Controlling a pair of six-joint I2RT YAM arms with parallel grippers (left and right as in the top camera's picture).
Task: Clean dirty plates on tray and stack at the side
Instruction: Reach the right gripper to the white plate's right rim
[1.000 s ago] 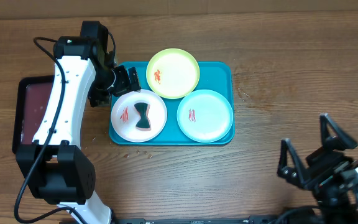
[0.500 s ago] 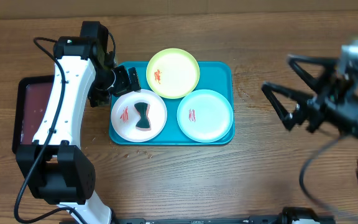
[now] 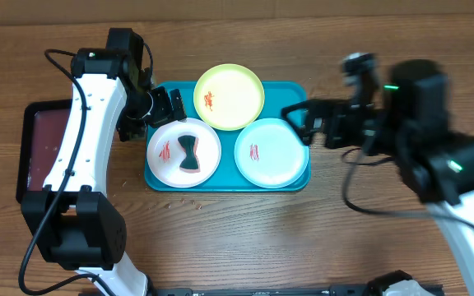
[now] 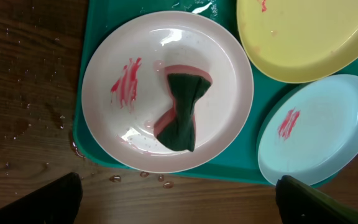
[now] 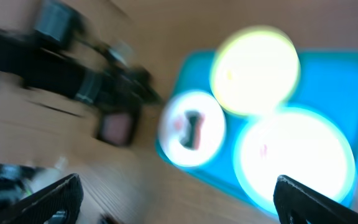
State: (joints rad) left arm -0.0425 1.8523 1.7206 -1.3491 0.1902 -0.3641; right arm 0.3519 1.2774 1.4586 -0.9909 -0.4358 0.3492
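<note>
**Sponge sits just under the open left gripper, its waist across the jaws**

The left gripper (image 3: 173, 105) hangs over the far-left corner of the tray (image 3: 296, 92), jaws spread wide and holding nothing. Just on the robot's side of it sits the white plate (image 4: 166, 90), with a dark, bow-shaped sponge (image 4: 182, 113) lying on its middle. In the left wrist view the sponge's long axis runs up the frame, slightly tilted, and the two fingertips stand at the lower corners. The jaws therefore look set to close across the narrow waist after a short reach. A red smear lies on the plate beside the sponge, apart from it.

The tray's rim runs close along the white plate's left and near sides, so there is little slack for sliding. The yellow-green plate (image 3: 230, 97) crowds its far rim, and the mint-blue plate (image 3: 271, 153) sits just beside it.

Farther off, the right gripper (image 3: 299, 123) is blurred. It is also wide open and empty, at the tray's right edge and nearest the mint-blue plate. Bare table (image 3: 245, 238) lies in front of the tray, while a maroon tray (image 3: 44, 148) occupies the left side.
</note>
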